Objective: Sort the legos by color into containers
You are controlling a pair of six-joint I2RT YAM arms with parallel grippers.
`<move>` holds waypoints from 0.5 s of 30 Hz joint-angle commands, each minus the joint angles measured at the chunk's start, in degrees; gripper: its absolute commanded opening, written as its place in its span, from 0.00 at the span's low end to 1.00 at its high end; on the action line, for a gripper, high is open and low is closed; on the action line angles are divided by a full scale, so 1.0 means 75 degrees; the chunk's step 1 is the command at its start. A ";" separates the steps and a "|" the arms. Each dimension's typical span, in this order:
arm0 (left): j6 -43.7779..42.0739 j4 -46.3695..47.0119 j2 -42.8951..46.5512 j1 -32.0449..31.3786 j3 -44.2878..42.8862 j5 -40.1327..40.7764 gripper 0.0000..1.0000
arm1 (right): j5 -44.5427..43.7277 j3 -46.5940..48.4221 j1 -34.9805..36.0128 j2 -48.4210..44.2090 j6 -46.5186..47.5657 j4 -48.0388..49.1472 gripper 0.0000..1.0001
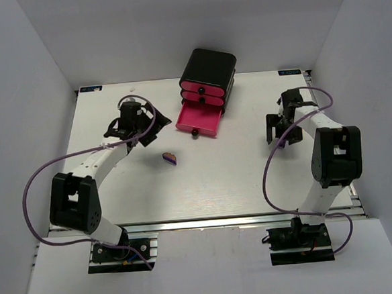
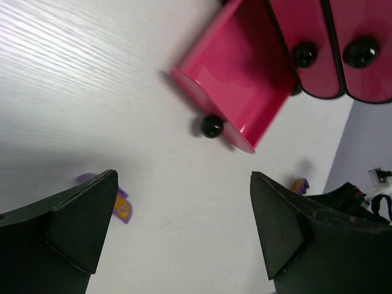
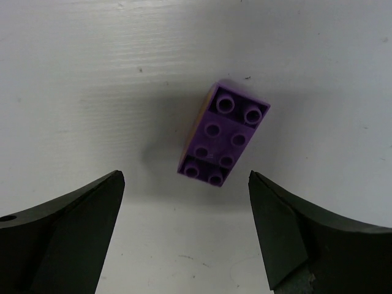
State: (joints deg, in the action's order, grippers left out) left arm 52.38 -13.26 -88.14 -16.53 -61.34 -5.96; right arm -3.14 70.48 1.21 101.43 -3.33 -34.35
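A black box holds three pink drawers; the lowest drawer is pulled open and looks empty, also in the left wrist view. A purple-and-orange lego lies on the table in front of it. My left gripper is open and empty, left of the open drawer; that lego shows beside its left finger. A second small purple-orange piece shows farther off. My right gripper is open above a purple studded lego, which lies just ahead of the fingertips.
The white table ends at a metal rail along the near edge. White walls close in the left, back and right sides. The open drawer's black knob sticks out toward my left gripper.
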 commanded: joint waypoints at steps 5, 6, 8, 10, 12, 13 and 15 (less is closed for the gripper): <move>-0.0258 -0.1419 0.1321 0.0341 0.0304 0.1075 0.97 | -0.0297 0.0821 -0.0068 0.1042 -0.0434 0.0068 0.82; -0.0211 -0.1466 0.1415 0.0341 0.0408 0.1087 0.96 | -0.0250 0.0903 -0.0080 0.1147 -0.0458 0.0056 0.80; -0.0164 -0.1467 0.1708 0.0341 0.0561 0.1111 0.96 | -0.0075 0.0951 -0.0314 0.1242 -0.0470 0.0079 0.72; -0.0059 -0.1385 0.1942 0.0341 0.0819 0.1076 0.95 | 0.0043 0.0962 -0.0361 0.1289 -0.0423 0.0091 0.63; 0.0058 -0.1315 0.2060 0.0341 0.1064 0.0924 0.93 | 0.0277 0.0939 -0.0396 0.1289 -0.0306 0.0138 0.48; 0.0082 -0.1268 0.2118 0.0341 0.1158 0.0853 0.90 | 0.0336 0.0927 -0.0396 0.1277 -0.0108 0.0173 0.42; 0.0280 -0.1104 0.2212 0.0341 0.1415 0.0574 0.86 | 0.0734 0.0892 -0.0396 0.1138 0.0185 0.0325 0.26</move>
State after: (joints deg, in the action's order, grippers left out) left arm 52.69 -22.13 -73.76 -13.85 -52.82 0.43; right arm -1.43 75.66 -1.72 110.67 -4.62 -33.85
